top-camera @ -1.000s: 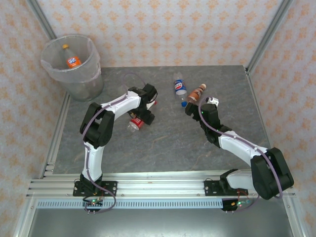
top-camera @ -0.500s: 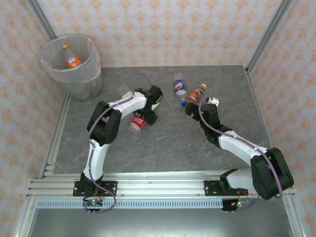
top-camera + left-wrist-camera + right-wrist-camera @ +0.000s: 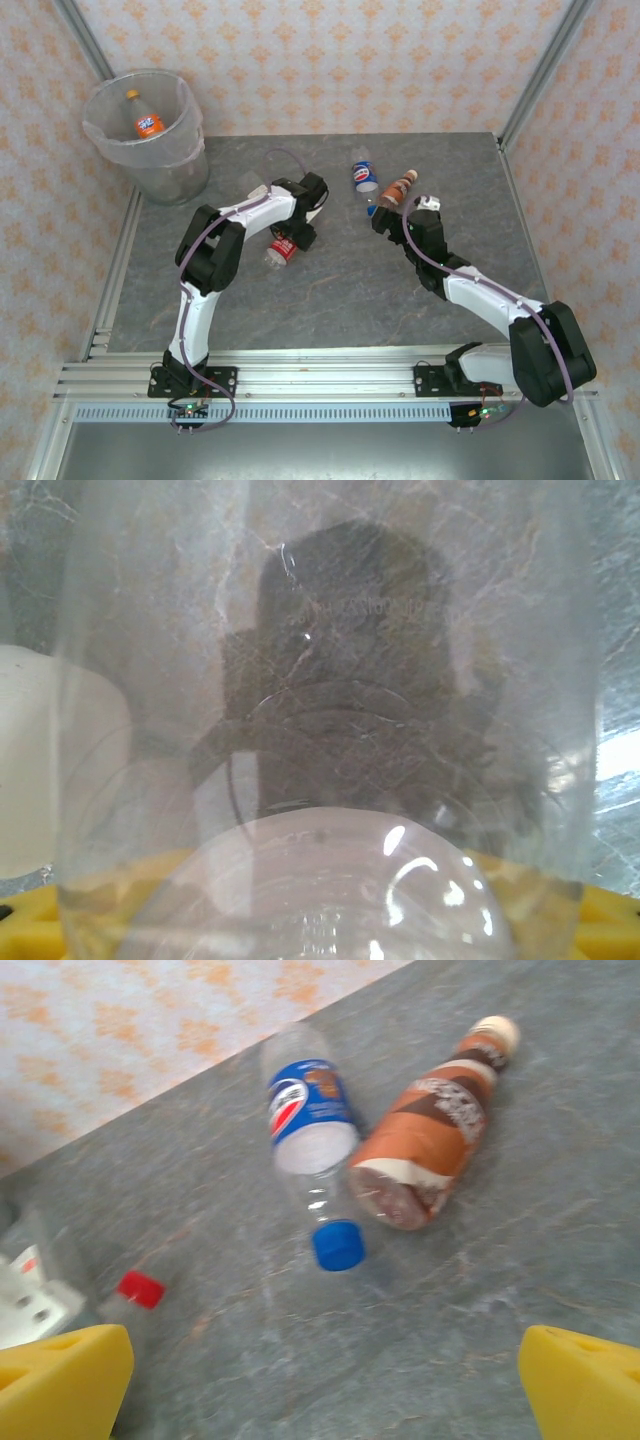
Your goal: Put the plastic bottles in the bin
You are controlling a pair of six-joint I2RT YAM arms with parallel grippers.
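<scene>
Bottle with red label [image 3: 279, 249] lies on tabletop [image 3: 340, 295] under left end effector [image 3: 293, 238]; clamped or not, cannot tell. Right end effector [image 3: 320, 1380] wide over blue-label bottle [image 3: 310, 1125], brown-label bottle [image 3: 432, 1130]. Orange-label bottle [image 3: 150, 124] inside bin [image 3: 172, 176].

Bin [image 3: 172, 165]: translucent grey-white, clear liner. Orange-label bottle [image 3: 149, 123] in it has an orange cap. Table [image 3: 340, 300]: dark grey, marbled with pale veins. Walls [image 3: 350, 60]: cream-pink with a repeating orange floral motif. Blue-label bottle [image 3: 312, 1125]: clear body, label blue with white and red, blue cap. Brown-label bottle [image 3: 432, 1125]: brown and cream swirls, cream cap. Red-label bottle [image 3: 280, 248]: clear body, red band. Small red cap [image 3: 140, 1288] at left of right wrist view. Arms [image 3: 480, 295]: white links, black joints, purple cables. Right gripper [image 3: 325, 1370]: yellow fingers [image 3: 60, 1385]. Rails [image 3: 330, 375]: bare silver.
</scene>
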